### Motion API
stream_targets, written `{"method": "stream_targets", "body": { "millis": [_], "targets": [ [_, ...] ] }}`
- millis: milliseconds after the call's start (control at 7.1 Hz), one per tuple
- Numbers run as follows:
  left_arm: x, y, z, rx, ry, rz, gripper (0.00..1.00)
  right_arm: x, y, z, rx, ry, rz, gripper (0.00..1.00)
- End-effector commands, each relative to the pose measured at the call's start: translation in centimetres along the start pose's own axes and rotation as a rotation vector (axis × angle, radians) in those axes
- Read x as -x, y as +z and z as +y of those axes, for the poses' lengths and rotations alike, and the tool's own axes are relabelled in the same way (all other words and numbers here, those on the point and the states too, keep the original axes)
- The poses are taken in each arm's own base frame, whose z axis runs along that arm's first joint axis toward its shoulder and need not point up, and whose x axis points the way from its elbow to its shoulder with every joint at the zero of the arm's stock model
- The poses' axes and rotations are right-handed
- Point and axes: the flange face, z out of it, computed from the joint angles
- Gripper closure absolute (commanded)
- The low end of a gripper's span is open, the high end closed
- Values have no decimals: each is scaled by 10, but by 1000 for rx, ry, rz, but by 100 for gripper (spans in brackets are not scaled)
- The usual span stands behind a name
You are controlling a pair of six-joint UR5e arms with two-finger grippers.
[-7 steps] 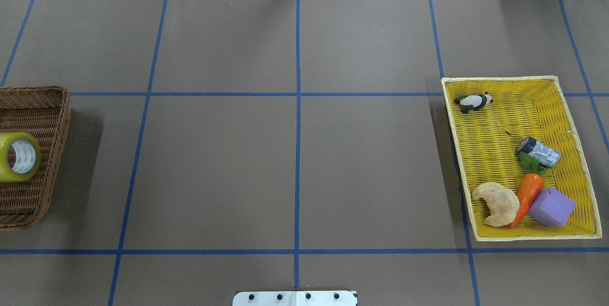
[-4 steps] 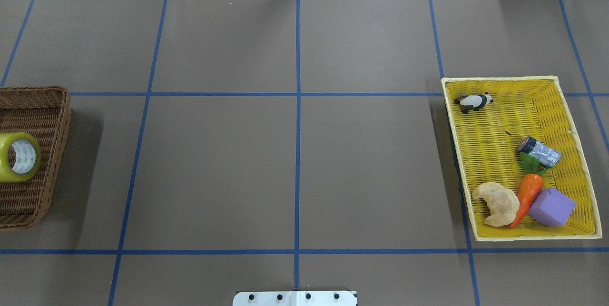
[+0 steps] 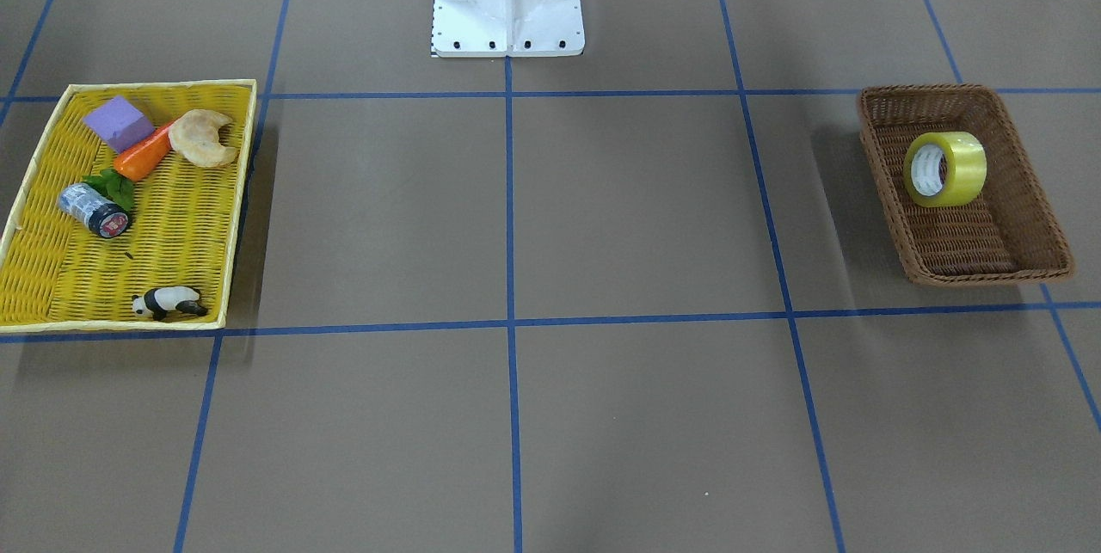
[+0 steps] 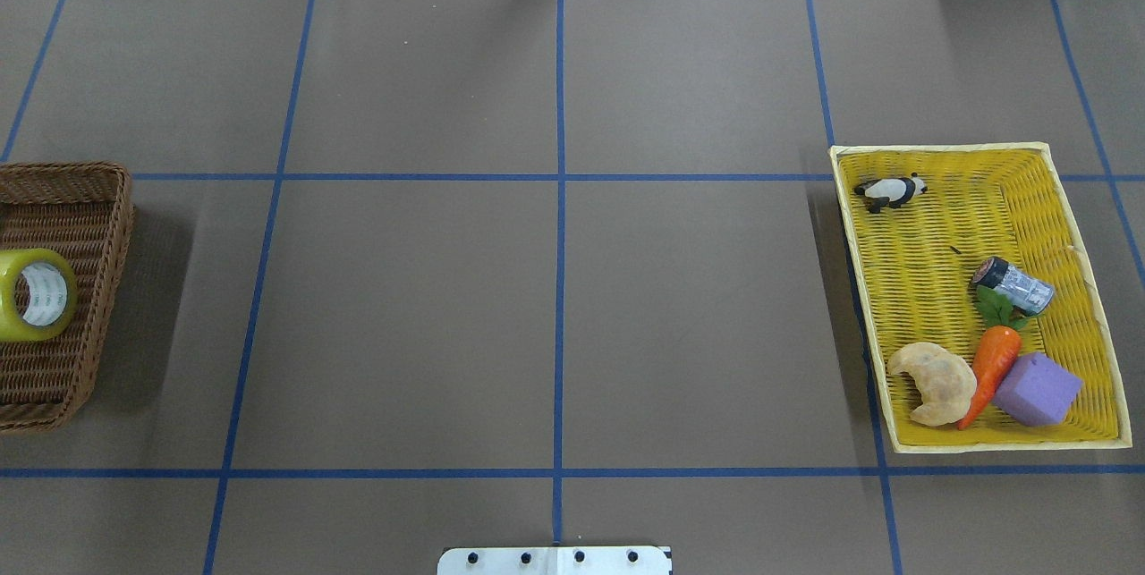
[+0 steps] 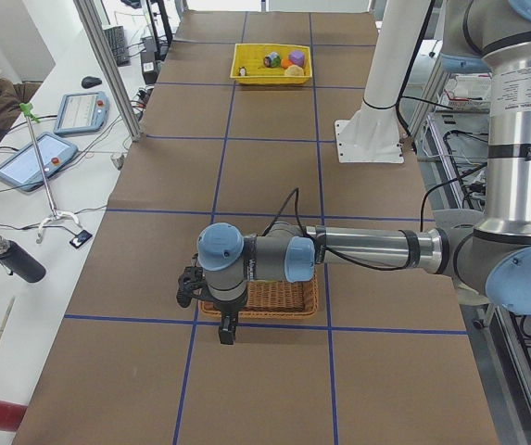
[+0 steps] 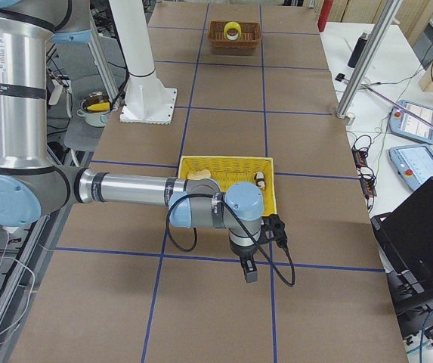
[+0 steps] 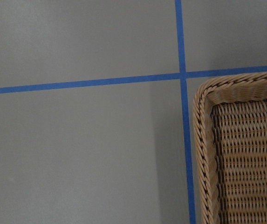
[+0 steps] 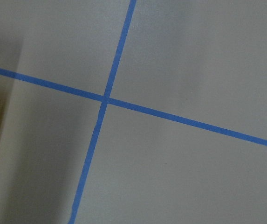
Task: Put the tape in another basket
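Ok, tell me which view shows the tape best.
Exterior front-facing: the tape sits whole and unblocked in the basket. Overhead crops it at the edge, exterior right shows it tiny, left wrist only a sliver; the rest miss it.

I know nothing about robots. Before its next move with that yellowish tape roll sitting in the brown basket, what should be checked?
1. The tape reachable: ok; it stands on edge in the brown basket, nothing on it.
2. Left gripper lined up over the tape: not ok; its wrist view shows mostly bare table.
3. Left gripper open: cannot tell.
4. Free spot in the yellow basket: ok; bare weave between canister and panda.
5. Right gripper away from that spot: cannot tell; it hangs near the yellow basket's edge.
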Motion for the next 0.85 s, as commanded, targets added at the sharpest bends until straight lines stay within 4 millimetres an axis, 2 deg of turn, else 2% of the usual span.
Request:
{"method": "stream_targets", "body": {
  "millis": [0,282,705],
  "targets": [
    [-3,-3,2,-7,5,5,1,-3,5,13,8,2,5,0],
    [-4,-3,1,-9,18,4,1,-2,4,10,8,22,-8,0],
    [-2,0,7,-4,13,6,1,1,-2,-3,-4,14,-12,0]
  ]
}}
